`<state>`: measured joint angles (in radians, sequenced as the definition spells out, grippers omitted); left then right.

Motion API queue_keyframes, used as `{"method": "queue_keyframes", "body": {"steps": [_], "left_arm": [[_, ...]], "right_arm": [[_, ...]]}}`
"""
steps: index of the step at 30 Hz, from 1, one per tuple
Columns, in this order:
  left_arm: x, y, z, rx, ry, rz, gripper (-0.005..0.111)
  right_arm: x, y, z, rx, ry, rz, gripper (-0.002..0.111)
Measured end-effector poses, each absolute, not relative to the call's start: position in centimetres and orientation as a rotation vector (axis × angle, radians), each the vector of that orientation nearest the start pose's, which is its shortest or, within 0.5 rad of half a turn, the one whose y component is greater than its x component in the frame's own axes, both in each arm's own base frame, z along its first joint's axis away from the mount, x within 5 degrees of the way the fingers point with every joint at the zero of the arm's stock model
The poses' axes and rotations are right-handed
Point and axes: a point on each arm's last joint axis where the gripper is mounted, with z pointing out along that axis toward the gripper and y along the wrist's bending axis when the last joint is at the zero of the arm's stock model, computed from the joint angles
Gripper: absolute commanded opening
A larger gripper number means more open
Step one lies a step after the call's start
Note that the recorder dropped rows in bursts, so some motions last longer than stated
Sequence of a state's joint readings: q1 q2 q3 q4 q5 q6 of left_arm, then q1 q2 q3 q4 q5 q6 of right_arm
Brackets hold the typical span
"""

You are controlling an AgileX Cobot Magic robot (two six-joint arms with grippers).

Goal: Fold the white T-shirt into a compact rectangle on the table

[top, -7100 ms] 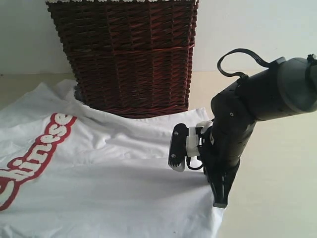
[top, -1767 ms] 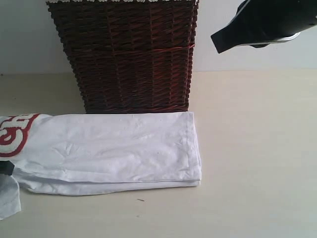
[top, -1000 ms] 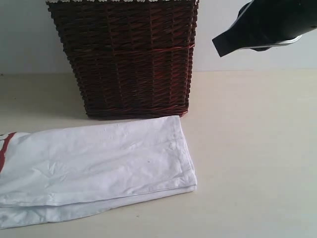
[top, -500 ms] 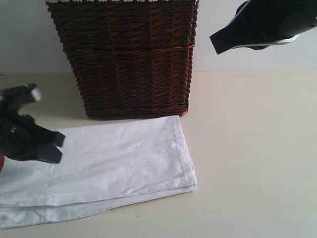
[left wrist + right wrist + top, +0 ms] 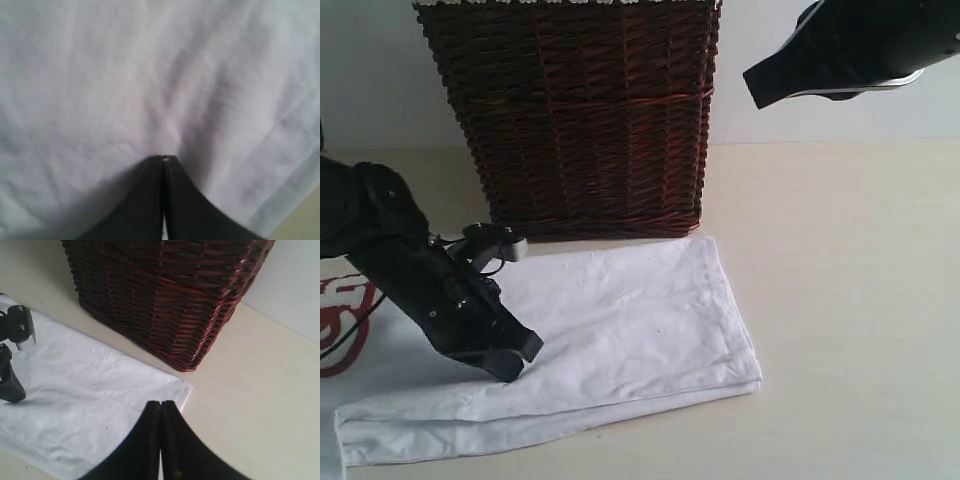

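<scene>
Outside view: the white T-shirt (image 5: pixel 640 320) lies as a long folded band on the table (image 5: pixel 850 300) before the wicker basket (image 5: pixel 580 110), with my left tool (image 5: pixel 512 352) down on it. Left wrist: jaws pressed together against the cloth — pinching or not, I cannot tell. Right wrist: my right tool (image 5: pixel 161 407) closed, empty, raised clear.

Basket (image 5: pixel 575 110) behind; table (image 5: pixel 850 300) open rightward

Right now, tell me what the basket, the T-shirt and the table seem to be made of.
Basket: woven wicker or rattan, dark reddish-brown, slightly glossy; the interlaced strands show. White T-shirt: soft matte cloth, probably cotton; it creases and lies in folded layers. Table: smooth pale cream surface, perhaps laminate or painted board; flat, no grain visible.
</scene>
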<state>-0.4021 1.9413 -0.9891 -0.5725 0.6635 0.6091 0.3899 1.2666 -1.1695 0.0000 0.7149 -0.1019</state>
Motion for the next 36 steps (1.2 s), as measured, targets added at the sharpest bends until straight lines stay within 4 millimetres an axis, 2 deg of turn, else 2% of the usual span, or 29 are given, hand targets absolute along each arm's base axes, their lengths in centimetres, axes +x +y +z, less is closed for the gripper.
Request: {"method": "queue_keyframes", "body": {"steps": [4, 8, 10, 12, 18, 21, 29, 36], "left_arm": [[28.6, -16.6, 12.3, 0.925, 2.891, -0.518, 0.000], [29.3, -18.3, 15.5, 0.910, 2.734, -0.526, 0.000], [29.7, -19.6, 16.3, 0.899, 2.664, -0.527, 0.000], [29.8, -21.1, 15.9, 0.915, 2.643, -0.539, 0.000], [29.3, -26.5, 11.8, 1.081, 2.676, -0.569, 0.000], [29.0, -29.1, 10.8, 1.155, 2.661, -0.590, 0.000], [27.7, -33.8, 10.9, 1.312, 2.592, -0.647, 0.000], [26.6, -35.8, 11.7, 1.387, 2.554, -0.690, 0.000]], "right_arm": [[25.1, 10.3, 36.3, -0.560, 2.231, 0.149, 0.000], [25.1, 10.3, 36.3, -0.560, 2.231, 0.149, 0.000], [25.1, 10.3, 36.3, -0.560, 2.231, 0.149, 0.000], [25.1, 10.3, 36.3, -0.560, 2.231, 0.149, 0.000], [25.1, 10.3, 36.3, -0.560, 2.231, 0.149, 0.000], [25.1, 10.3, 36.3, -0.560, 2.231, 0.149, 0.000], [25.1, 10.3, 36.3, -0.559, 2.229, 0.149, 0.000], [25.1, 10.3, 36.3, -0.559, 2.228, 0.149, 0.000]]}}
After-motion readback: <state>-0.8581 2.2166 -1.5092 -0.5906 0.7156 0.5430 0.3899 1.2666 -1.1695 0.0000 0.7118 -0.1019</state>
